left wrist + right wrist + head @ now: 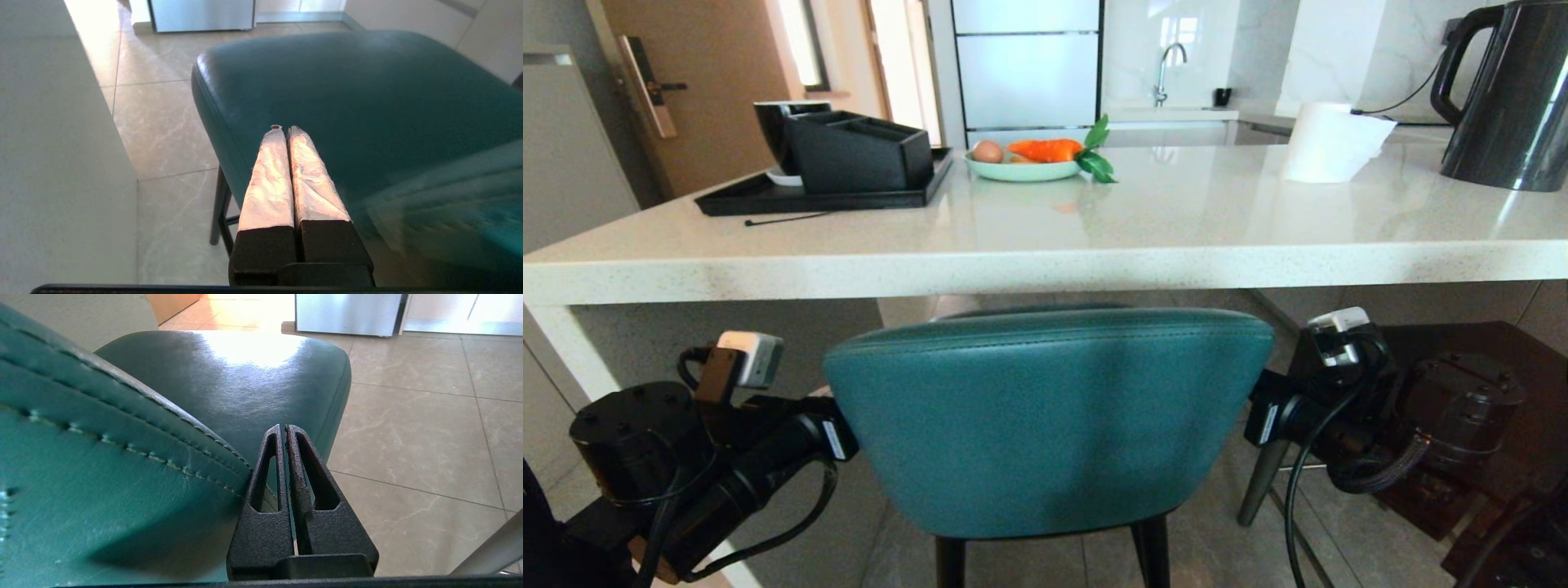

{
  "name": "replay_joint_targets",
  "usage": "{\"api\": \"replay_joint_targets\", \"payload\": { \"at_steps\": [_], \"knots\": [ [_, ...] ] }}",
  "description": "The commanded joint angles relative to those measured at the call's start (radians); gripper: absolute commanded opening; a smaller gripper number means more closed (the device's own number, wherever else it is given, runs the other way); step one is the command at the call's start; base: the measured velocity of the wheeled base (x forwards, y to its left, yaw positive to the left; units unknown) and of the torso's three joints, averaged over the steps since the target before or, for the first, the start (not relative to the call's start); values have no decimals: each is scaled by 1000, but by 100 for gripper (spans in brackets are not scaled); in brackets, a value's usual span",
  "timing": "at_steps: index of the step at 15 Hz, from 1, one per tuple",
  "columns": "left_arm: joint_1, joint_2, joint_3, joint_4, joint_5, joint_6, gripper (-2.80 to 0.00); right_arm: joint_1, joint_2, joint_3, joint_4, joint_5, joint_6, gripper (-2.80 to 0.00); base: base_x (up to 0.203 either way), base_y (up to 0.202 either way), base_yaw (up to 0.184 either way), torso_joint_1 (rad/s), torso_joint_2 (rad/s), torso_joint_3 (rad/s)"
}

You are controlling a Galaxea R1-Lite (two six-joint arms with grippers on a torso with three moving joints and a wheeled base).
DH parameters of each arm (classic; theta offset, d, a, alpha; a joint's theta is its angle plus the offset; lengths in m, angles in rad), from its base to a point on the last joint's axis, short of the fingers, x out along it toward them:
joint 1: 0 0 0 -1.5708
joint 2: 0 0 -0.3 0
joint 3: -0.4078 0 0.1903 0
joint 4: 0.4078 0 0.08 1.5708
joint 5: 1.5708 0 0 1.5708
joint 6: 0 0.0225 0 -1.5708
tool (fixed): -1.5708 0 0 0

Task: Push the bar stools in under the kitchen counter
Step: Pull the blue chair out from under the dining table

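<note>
Left gripper (284,130), silvery-wrapped fingers pressed together with nothing between, against the left flank of the rounded teal leather stool (1045,416). Right gripper (284,428), black ribbed fingers clenched on nothing, tight beside the stitched right edge of the backrest. Stool centred near, backrest just below the long white speckled stone counter (1094,245), seat reaching under the slab. Grey stool leg (1262,478) at right. Pale plate (1021,170) with orange carrot (1045,149) far on the top.
</note>
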Motion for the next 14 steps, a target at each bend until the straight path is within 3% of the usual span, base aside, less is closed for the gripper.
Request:
{"api": "replay_joint_targets", "payload": {
  "at_steps": [1,5,14],
  "knots": [
    [-22,-40,23,-9,5,-2,-280,1,-3,-2,-8,-1,1,-280,0,0,0,0,0,0],
    [-123,-38,33,-9,58,3,-280,8,1,-4,-8,0,-1,-280,0,0,0,0,0,0],
    [-121,-40,47,-9,67,3,-280,8,-2,7,-20,-3,1,-280,0,0,0,0,0,0]
  ]
}}
